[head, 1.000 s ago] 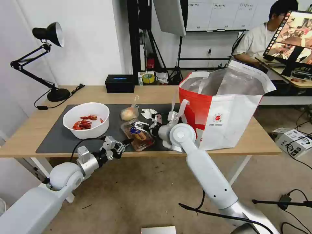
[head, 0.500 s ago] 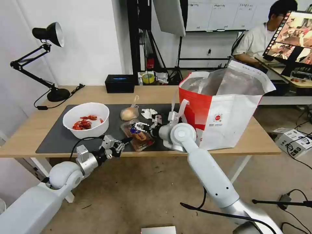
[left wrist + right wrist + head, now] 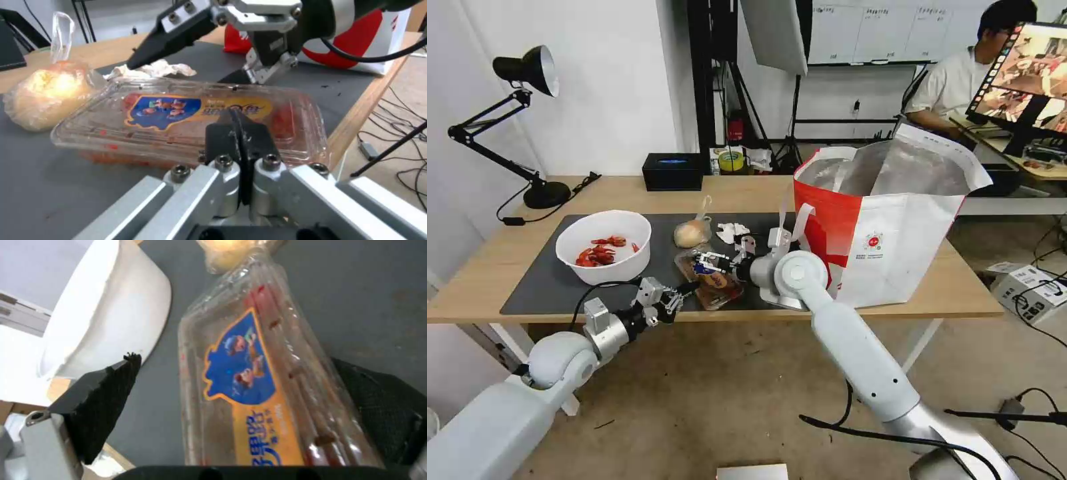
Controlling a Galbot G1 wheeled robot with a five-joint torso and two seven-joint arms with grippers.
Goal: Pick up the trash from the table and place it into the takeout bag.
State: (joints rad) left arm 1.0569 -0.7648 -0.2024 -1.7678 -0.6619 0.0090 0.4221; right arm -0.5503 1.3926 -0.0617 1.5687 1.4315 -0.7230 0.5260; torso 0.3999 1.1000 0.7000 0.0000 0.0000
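Bowl [image 3: 604, 245] on the left of the grey mat [image 3: 540, 280], white and round, a small heap of red shells lying in it. Next along, the tray [image 3: 710, 277] lies flat on the mat near the table's [image 3: 494, 267] front edge, lid down, red bits showing through the clear plastic under a blue and yellow label. Just behind it sits the knotted bag [image 3: 692, 231] with its yellowish lump, touching the tray's far end in the right wrist view, and the tissue [image 3: 732, 231] lies beside that. The takeout bag [image 3: 894, 233] stands upright on the right end of the table, mouth wide, foil lining on show; what is inside it cannot be made out.

Now the arms. The right arm comes up from below, elbow bent in front of the takeout bag, forearm running level towards the left. The right gripper [image 3: 710, 261] is spread wide over the tray, one finger on each long side, as the right wrist view shows, and not yet pressing it. The left arm reaches in low from the near left, a little above table height. The left gripper [image 3: 677, 297] sits at the table's front edge just beside the tray's near corner, fingers [image 3: 240, 133] pressed together with nothing between them, tips pointing at the tray.
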